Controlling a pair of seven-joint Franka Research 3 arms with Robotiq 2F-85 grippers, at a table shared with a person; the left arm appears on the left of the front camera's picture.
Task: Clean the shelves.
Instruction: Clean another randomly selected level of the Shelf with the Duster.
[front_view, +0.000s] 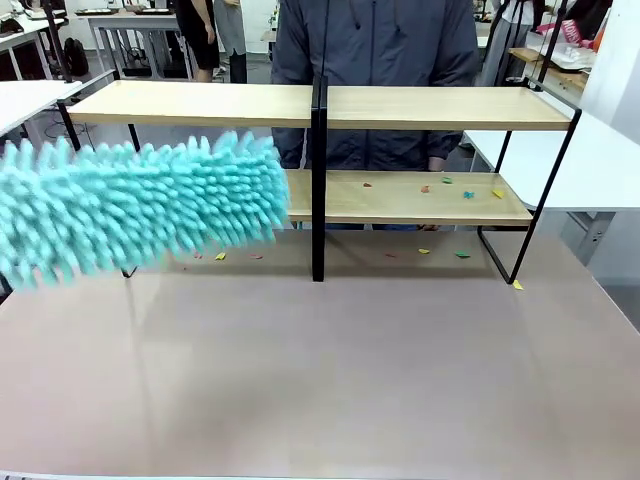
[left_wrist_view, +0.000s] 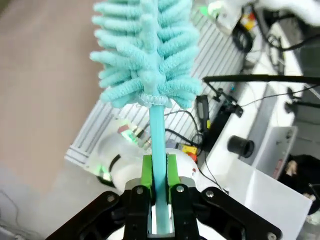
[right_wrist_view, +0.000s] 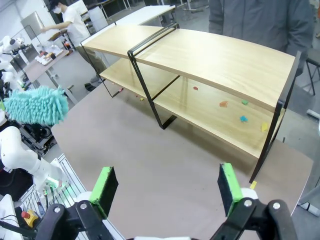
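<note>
Scraps (front_view: 468, 194) litter shelves (front_view: 430, 108); left jaws pinch duster handle (left_wrist_view: 158, 135), right jaws spread.

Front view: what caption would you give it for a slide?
A teal duster held up before the shelves, coloured scraps strewn on them, a person standing behind.

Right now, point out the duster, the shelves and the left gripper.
duster (front_view: 140, 205): front view, on its fluffy teal head.
shelves (front_view: 430, 107): front view, on the top board, right section.
left gripper (left_wrist_view: 159, 166): left wrist view, midway between its green pads.
</note>
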